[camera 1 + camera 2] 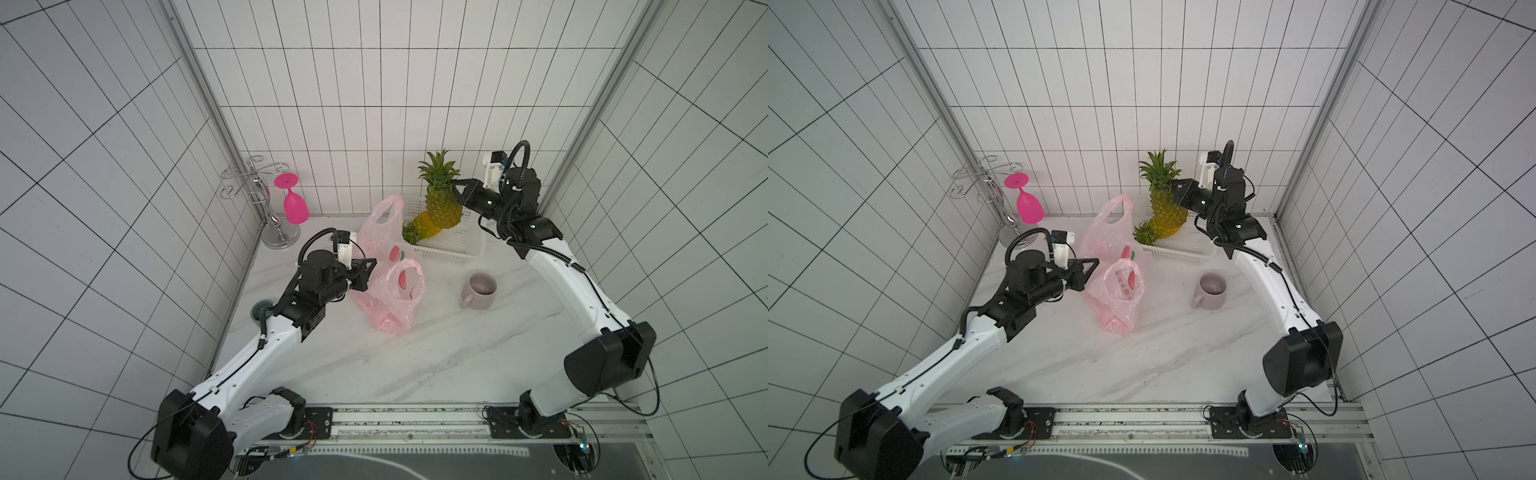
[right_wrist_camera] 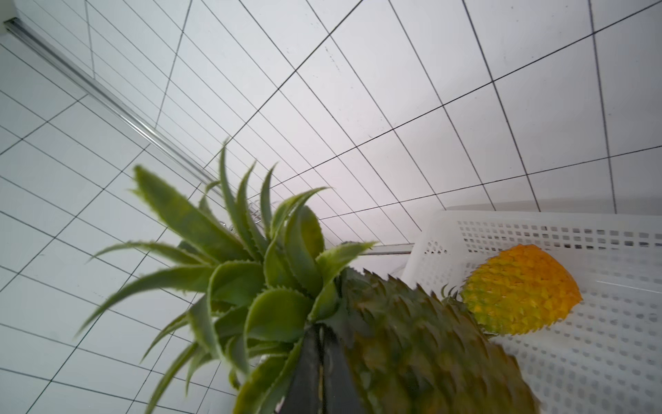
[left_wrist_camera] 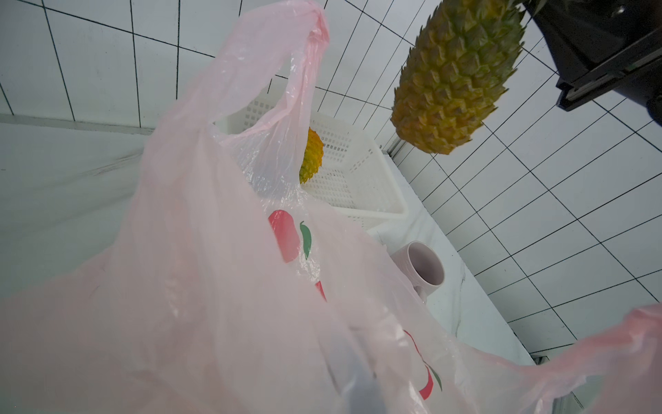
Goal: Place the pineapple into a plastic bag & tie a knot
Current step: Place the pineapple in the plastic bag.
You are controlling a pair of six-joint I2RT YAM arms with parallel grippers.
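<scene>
My right gripper [image 1: 457,183] [image 2: 320,333] is shut on the base of the leafy crown of a pineapple [image 1: 444,201] [image 1: 1166,208] [image 3: 455,75]. It hangs upright above the white basket [image 1: 453,245]. The pale-pink plastic bag [image 1: 390,291] [image 1: 1117,295] [image 3: 215,251] stands slumped on the marble table, mouth upward, its two loop handles apart. No knot shows. My left gripper [image 1: 372,264] [image 1: 1096,262] is shut on the bag's left edge. In the left wrist view its fingers [image 3: 358,387] show only dimly through the film.
A second, yellower pineapple [image 1: 424,224] [image 2: 519,290] lies in the basket. A pale mug [image 1: 478,291] [image 1: 1210,289] stands right of the bag. At the back left a chrome rack [image 1: 266,195] holds a hanging pink wine glass [image 1: 296,205]. Tiled walls close three sides.
</scene>
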